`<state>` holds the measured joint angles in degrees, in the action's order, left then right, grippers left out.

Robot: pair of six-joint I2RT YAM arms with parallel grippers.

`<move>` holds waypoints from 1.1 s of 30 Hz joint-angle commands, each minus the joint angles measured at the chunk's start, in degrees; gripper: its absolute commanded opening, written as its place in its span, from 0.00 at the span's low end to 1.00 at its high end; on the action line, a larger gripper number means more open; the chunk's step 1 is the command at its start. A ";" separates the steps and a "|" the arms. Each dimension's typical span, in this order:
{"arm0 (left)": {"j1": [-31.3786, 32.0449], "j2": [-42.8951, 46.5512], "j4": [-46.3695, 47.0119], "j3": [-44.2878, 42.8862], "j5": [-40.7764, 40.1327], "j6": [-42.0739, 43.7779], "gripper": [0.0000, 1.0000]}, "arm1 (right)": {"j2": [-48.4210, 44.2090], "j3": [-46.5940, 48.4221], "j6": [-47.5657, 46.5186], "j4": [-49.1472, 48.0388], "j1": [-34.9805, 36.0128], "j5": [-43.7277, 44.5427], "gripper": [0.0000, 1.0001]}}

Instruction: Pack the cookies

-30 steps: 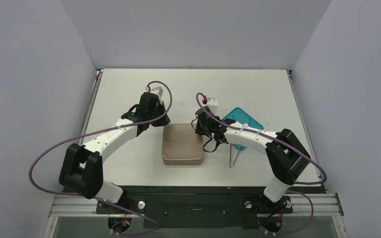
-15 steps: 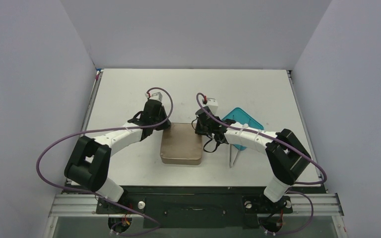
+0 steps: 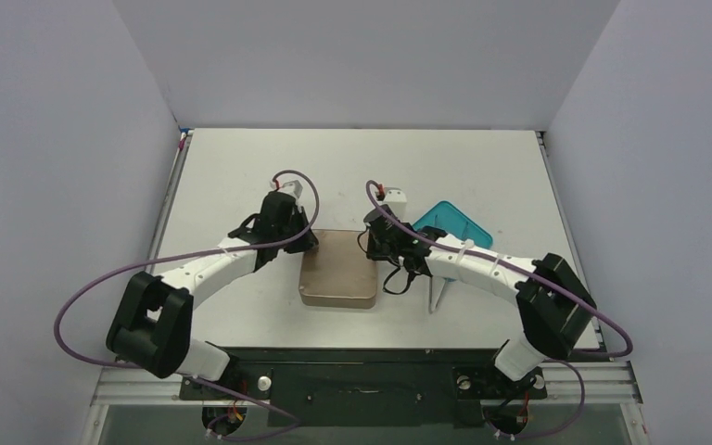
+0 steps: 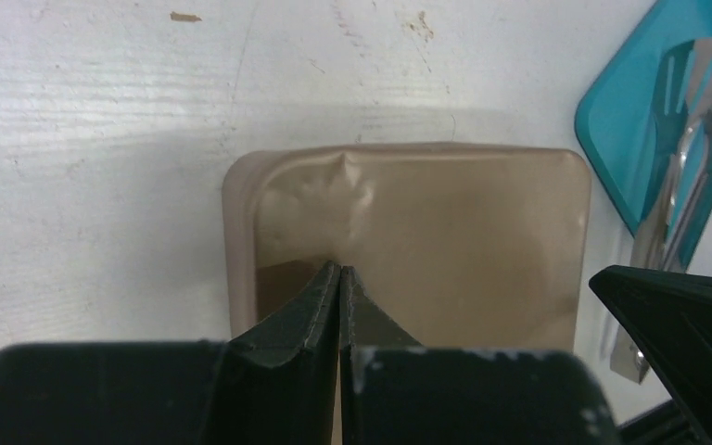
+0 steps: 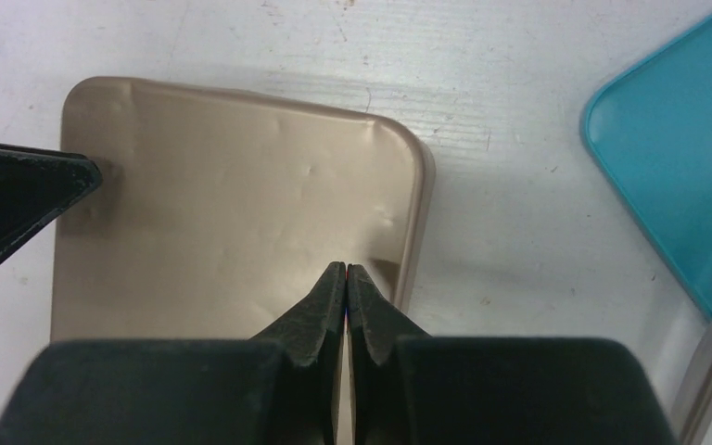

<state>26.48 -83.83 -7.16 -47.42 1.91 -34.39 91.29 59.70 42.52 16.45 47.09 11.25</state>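
The cookies are hidden from every view. A square brown tin [image 3: 338, 271] lies closed at the table's middle, its lid dented in places [image 4: 426, 222] [image 5: 232, 185]. My left gripper [image 3: 304, 243] [image 4: 339, 269] is shut, nothing between its jaws, with its tips on the lid near the tin's left edge. On the opposite side my right gripper [image 3: 377, 252] [image 5: 346, 267] is also shut and empty, tips just above the lid by the right edge.
A teal square plate [image 3: 464, 225] [image 4: 630, 120] [image 5: 677, 158] lies just right of the tin. Metal tongs [image 3: 438, 287] [image 4: 677, 185] rest across the plate's near corner and onto the table.
My left arm has come down at the tin's far left corner and set its shut tips on the lid. The tin has slid slightly left. The right gripper has lifted slightly.
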 commanded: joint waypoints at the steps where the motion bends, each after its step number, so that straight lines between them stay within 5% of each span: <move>1: 0.22 6.83 -3.00 0.41 4.83 0.54 0.00 | -5.41 0.66 -1.55 2.41 3.32 3.80 0.00; 11: 5.61 18.86 -3.88 11.52 1.51 -4.35 0.00 | -6.12 -1.98 2.54 2.20 12.11 8.14 0.00; 21: 6.90 17.82 3.20 25.87 -1.42 -10.74 0.00 | -1.95 -12.99 8.94 -6.57 14.12 4.15 0.00; 33: 6.85 24.36 -3.00 21.21 -1.22 -7.37 0.04 | -4.79 -10.12 8.44 -2.87 14.84 6.85 0.00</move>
<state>33.23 -60.97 0.80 -24.32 2.22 -44.99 87.20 48.80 51.53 6.48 61.30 16.73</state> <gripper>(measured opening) 0.008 0.001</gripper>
